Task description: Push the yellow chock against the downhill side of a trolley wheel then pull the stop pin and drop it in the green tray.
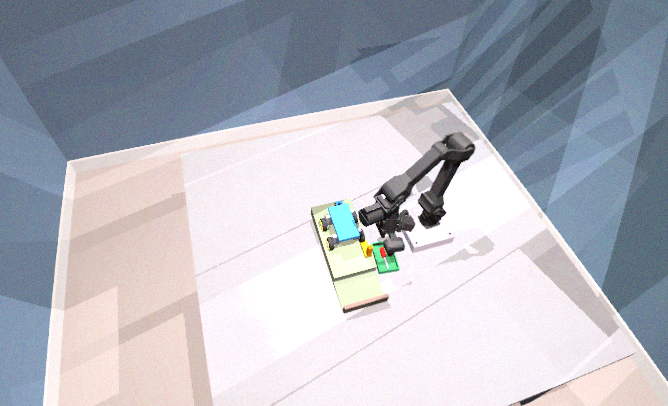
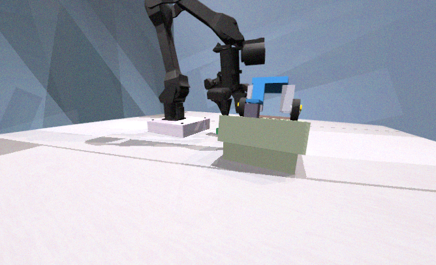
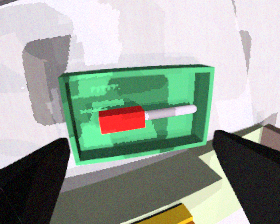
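My gripper (image 3: pixel 141 141) (image 2: pixel 232 112) is open wide and empty above the green tray (image 3: pixel 203 95) (image 1: pixel 395 263). The stop pin (image 3: pixel 122 120) (image 1: pixel 383 252) lies flat in the tray, its red head and pale shaft inside the walls. The blue trolley (image 1: pixel 344 221) (image 2: pixel 269 79) stands on the ramp (image 1: pixel 352 264) (image 2: pixel 262 134). The yellow chock (image 1: pixel 367 248) (image 3: pixel 173 215) sits just downhill of the trolley's near-tray lower wheel and appears to be against it; exact contact is too small to tell. Its black base is mostly hidden.
The tray stands beside the ramp, on the arm's side. A brown end stop (image 1: pixel 366 303) crosses the ramp's low end. The arm's white base (image 1: pixel 430 239) (image 2: pixel 170 127) is beyond the tray. The wrist hangs close beside the trolley.
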You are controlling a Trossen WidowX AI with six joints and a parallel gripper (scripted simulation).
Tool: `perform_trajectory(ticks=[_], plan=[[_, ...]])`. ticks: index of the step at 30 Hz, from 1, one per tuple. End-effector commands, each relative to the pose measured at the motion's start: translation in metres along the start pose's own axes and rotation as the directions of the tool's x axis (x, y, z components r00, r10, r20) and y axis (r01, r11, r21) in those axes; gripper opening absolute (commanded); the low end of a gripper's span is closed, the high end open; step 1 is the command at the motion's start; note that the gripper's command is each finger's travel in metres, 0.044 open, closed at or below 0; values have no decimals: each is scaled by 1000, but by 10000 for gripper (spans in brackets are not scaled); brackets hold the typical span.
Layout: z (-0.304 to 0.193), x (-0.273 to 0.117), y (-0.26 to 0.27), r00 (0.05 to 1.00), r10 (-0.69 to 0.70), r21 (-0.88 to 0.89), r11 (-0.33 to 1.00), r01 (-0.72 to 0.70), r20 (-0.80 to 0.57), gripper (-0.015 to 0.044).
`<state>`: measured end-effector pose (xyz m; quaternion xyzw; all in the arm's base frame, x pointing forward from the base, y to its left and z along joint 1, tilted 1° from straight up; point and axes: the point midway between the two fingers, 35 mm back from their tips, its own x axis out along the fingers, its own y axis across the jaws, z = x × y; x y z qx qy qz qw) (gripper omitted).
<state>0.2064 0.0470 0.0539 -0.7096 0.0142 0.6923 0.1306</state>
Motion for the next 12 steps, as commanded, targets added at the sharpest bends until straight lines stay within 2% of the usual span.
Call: perform_trajectory(ticks=[1, 12], plan=[[-1, -11, -2, 1000, -1, -5, 1000, 1, -4, 440], [-1, -47, -8, 1000, -1, -5, 1000, 1, -4, 440]])
